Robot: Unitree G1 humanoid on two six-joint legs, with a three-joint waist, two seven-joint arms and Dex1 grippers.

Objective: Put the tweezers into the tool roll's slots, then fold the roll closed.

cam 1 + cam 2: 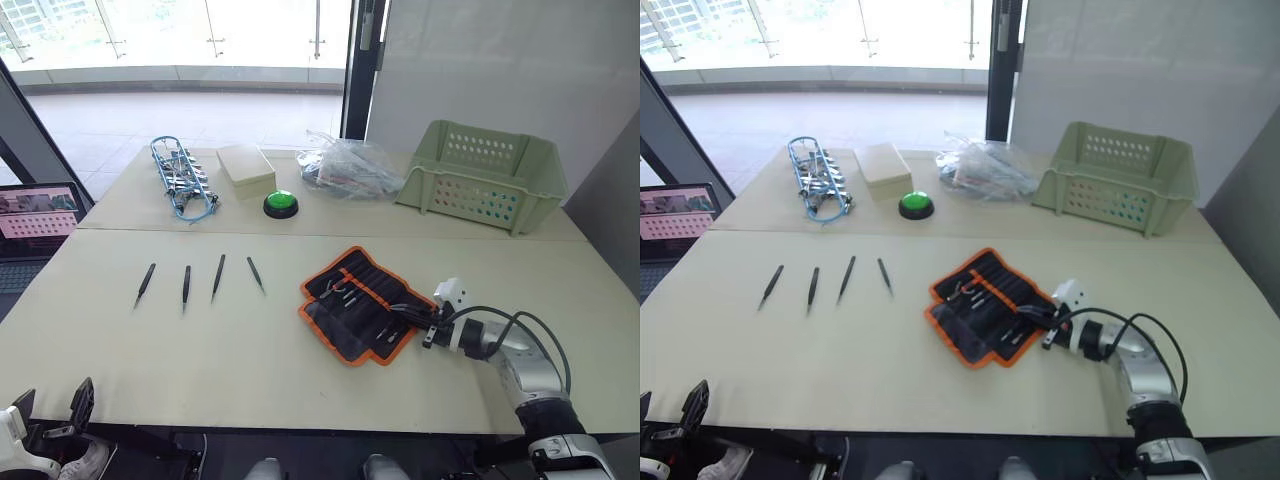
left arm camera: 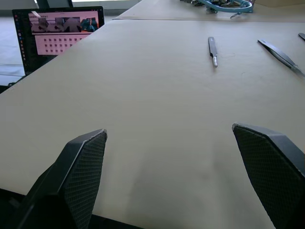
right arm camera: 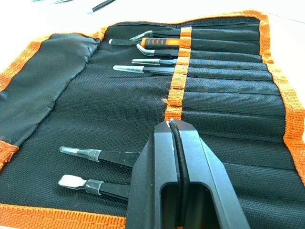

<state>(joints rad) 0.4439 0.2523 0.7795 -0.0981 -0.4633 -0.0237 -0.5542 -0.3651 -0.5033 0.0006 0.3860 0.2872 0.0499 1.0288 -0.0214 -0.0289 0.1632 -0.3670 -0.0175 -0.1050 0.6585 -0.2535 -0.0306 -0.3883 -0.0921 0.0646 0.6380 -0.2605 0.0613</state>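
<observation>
Presently the tool roll point(image 1: 363, 303) is seen lying open and flat on the pale table point(image 1: 250, 370), toward its right half, its black fabric framed by bright orange edging. An orange band point(image 3: 177, 76) is stitched across the slots point(image 3: 228, 100), which run as parallel narrow black pockets. Seven tools are counted in the slots in the right wrist view: five grouped at one end, one of them with an orange grip point(image 3: 162, 44), and two flat-tipped ones point(image 3: 90, 169) at the other end.

The right gripper point(image 3: 175, 138) is held directly over the roll's inner face, its two black fingers pressed together with only a thin seam between them; whether anything is pinched there cannot be told. The left gripper point(image 2: 181, 176) is held low over bare table at the near left edge, its fingers spread wide and holding nothing.

Four tweezers point(image 1: 197, 281) are counted loose on the table, laid side by side left of the roll and well apart from it.

At the table's far side are noted one blue-wire bundle of clips point(image 1: 180, 178), one beige box point(image 1: 245, 169), one green button point(image 1: 281, 204), one clear plastic bag point(image 1: 350, 166) and one pale green perforated basket point(image 1: 487, 172). A laptop screen point(image 1: 38, 215) is seen at the left; glass panels stand beyond.
</observation>
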